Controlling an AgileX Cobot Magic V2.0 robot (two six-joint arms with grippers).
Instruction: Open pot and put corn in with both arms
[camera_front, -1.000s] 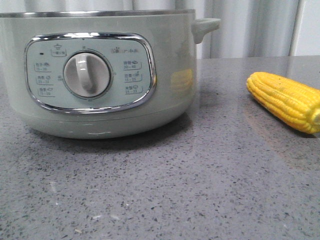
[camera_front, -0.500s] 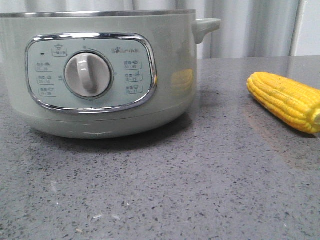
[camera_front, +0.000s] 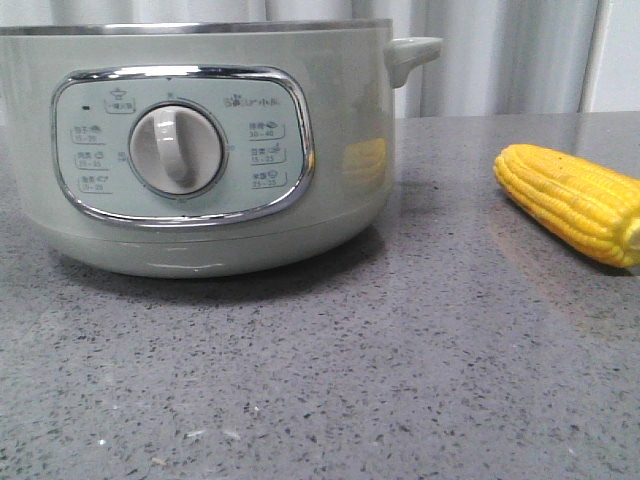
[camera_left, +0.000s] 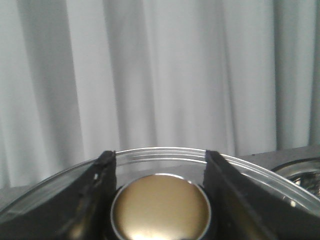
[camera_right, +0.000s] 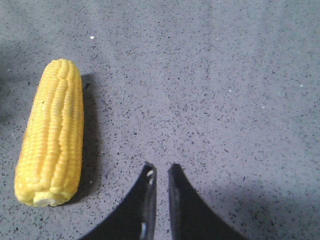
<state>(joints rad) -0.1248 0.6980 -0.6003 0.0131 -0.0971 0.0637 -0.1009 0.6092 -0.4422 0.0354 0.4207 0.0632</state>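
Observation:
The pale green pot (camera_front: 340, 150) stands at the left in the front view, and its left side is cut off there. The yellow corn (camera_front: 575, 200) lies on the table to its right. In the left wrist view my left gripper (camera_left: 159, 155) is shut on the gold knob (camera_left: 160, 207) of a glass lid (camera_left: 165, 152), with a black finger on each side. A shiny piece of the pot's steel rim (camera_left: 300, 172) shows beyond the lid's edge. My right gripper (camera_right: 161, 167) is shut and empty, over the bare table beside the corn (camera_right: 52, 132).
The grey speckled tabletop (camera_front: 400, 380) spreads in front of the pot. Pale curtains (camera_front: 500, 60) hang behind it. The pot's small side handle (camera_front: 410, 52) sticks out toward the corn.
The pot has shifted very slightly to the right in the front view. The corn has not moved.

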